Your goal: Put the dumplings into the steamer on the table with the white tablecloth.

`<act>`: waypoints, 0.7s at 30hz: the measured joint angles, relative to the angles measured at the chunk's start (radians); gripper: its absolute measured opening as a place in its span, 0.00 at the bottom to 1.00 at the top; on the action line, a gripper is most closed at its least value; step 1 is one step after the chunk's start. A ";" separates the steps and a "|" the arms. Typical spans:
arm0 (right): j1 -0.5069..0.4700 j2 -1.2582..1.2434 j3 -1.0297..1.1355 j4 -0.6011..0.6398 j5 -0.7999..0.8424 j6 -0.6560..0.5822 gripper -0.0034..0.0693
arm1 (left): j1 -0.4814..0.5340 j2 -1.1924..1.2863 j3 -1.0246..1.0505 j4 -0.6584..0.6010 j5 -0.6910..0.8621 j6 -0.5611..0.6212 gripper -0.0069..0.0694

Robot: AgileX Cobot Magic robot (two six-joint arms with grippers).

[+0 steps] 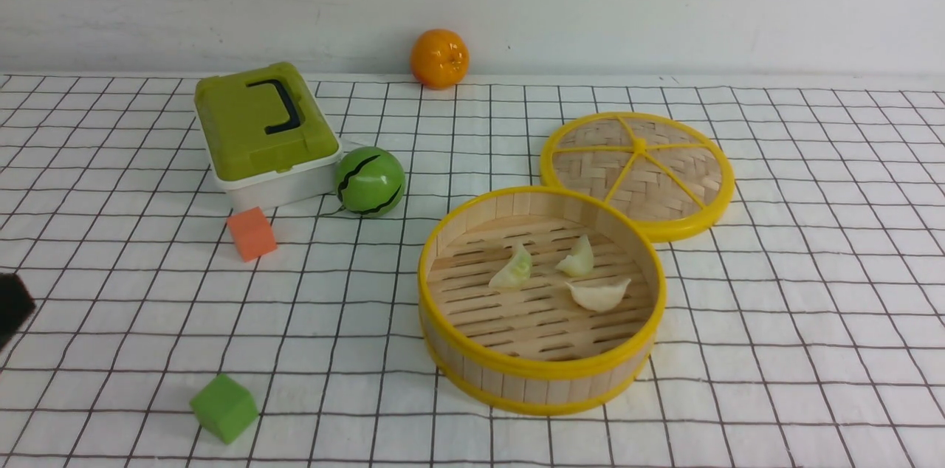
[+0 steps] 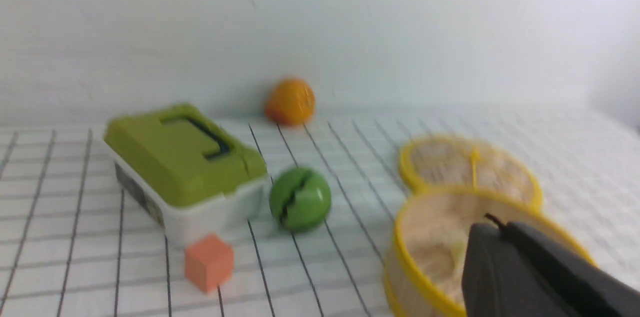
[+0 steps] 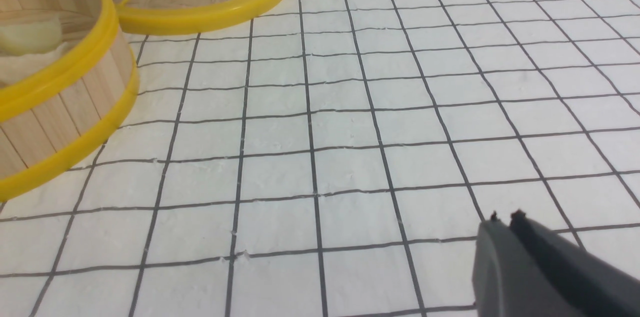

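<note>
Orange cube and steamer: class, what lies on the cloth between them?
Nothing: in the front view only bare checked cloth lies between the orange cube and the steamer. The green ball sits farther back.

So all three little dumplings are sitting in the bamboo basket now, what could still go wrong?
Little, but two things. The right gripper, nearly shut and empty, hangs near the round bamboo steamer with yellow rims; a careless pull-back might nudge it and jostle the three pale crescent dumplings. The flat woven lid with yellow spokes touches or nearly touches the steamer's far rim, so any shove could shift it too.
</note>
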 joint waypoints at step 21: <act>0.000 0.000 0.000 0.000 0.000 0.000 0.12 | 0.341 -0.261 0.333 -0.061 0.126 -0.104 0.07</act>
